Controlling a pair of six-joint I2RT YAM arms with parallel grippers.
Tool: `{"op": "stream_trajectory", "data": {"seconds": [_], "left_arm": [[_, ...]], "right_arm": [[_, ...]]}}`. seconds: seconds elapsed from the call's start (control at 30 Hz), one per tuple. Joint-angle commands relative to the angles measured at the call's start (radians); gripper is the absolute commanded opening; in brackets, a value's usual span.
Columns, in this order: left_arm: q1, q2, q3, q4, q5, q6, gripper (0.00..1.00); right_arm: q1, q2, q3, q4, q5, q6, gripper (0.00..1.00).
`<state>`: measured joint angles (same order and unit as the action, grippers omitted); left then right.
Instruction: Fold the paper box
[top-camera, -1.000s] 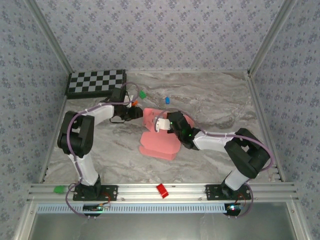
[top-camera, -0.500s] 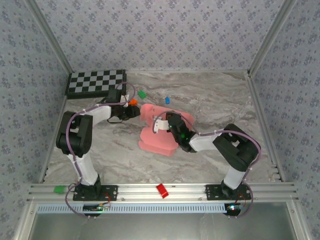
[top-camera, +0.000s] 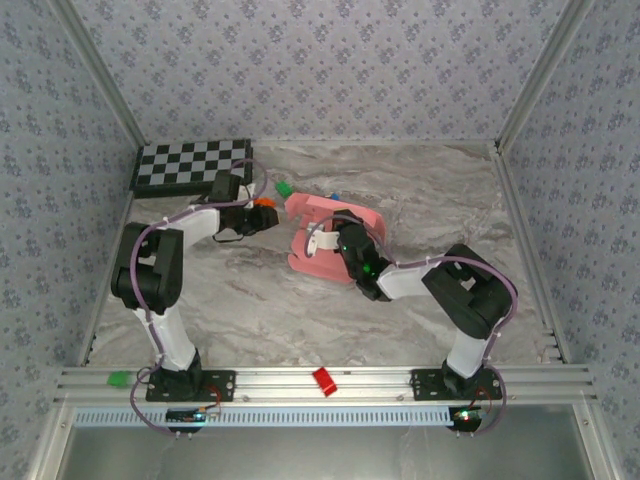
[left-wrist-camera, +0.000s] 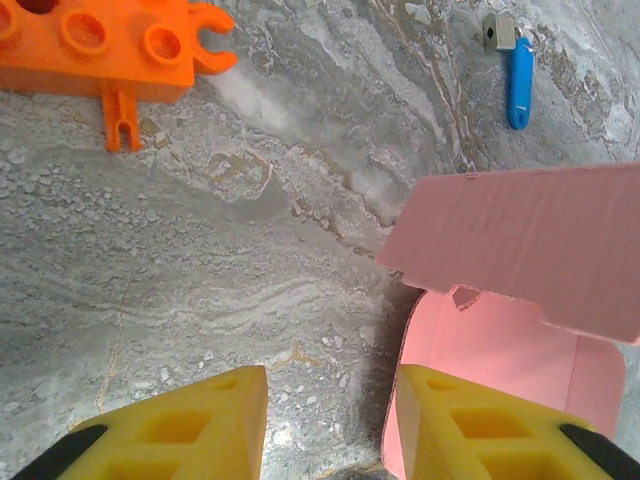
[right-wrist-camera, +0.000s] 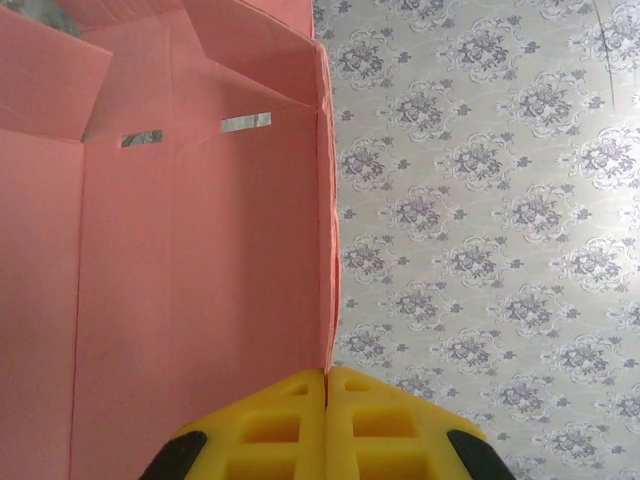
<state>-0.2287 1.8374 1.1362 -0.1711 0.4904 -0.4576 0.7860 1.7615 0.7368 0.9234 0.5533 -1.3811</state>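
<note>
**Right claw pinching the box wall, left claw open beside it**

From their bases at the near rail, both of my arms reach inward. The right arm is folded tight at the elbow and the right claw (right-wrist-camera: 326, 378) is closed. As far as I can tell, the edge of the paper box (right-wrist-camera: 200, 250) runs straight into the seam between the pads, so I read it as pinched. The left arm stretches far out. The left claw (left-wrist-camera: 333, 400) is spread with bare worktop (left-wrist-camera: 200, 250) between its fingers, and the box's open flap lies just beside one of them.

A second ago the box lay flatter and nearer to me. Now it sits farther back, tipped up, and the left claw has drawn back toward the checkerboard (top-camera: 190, 165).

The worktop is marbled grey. An orange brick (left-wrist-camera: 95, 45), a blue piece (left-wrist-camera: 519, 82) and a green bit (top-camera: 284, 188) lie near the box's far side. Flowered wallpaper walls (top-camera: 320, 70) close the cell.
</note>
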Motion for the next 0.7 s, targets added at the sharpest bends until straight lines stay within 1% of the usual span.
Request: {"op": "stream_trajectory", "data": {"seconds": [0.0, 0.3, 0.47, 0.57, 0.67], "left_arm": [[0.006, -0.017, 0.030, 0.018, 0.024, -0.010, 0.38], [0.008, 0.000, 0.040, 0.016, 0.018, -0.004, 0.39], [0.008, 0.009, 0.052, 0.013, 0.011, 0.008, 0.39], [0.008, 0.019, 0.070, 0.010, 0.006, 0.057, 0.42], [0.008, 0.032, 0.093, 0.013, -0.022, 0.123, 0.43]], "right_arm": [[0.017, 0.020, -0.029, 0.030, 0.024, 0.019, 0.00], [0.018, 0.002, -0.043, -0.039, 0.017, 0.095, 0.00], [0.001, -0.055, -0.018, -0.173, -0.029, 0.181, 0.00], [-0.008, -0.083, 0.001, -0.267, -0.062, 0.224, 0.00], [-0.018, -0.101, 0.019, -0.333, -0.096, 0.254, 0.00]]}}
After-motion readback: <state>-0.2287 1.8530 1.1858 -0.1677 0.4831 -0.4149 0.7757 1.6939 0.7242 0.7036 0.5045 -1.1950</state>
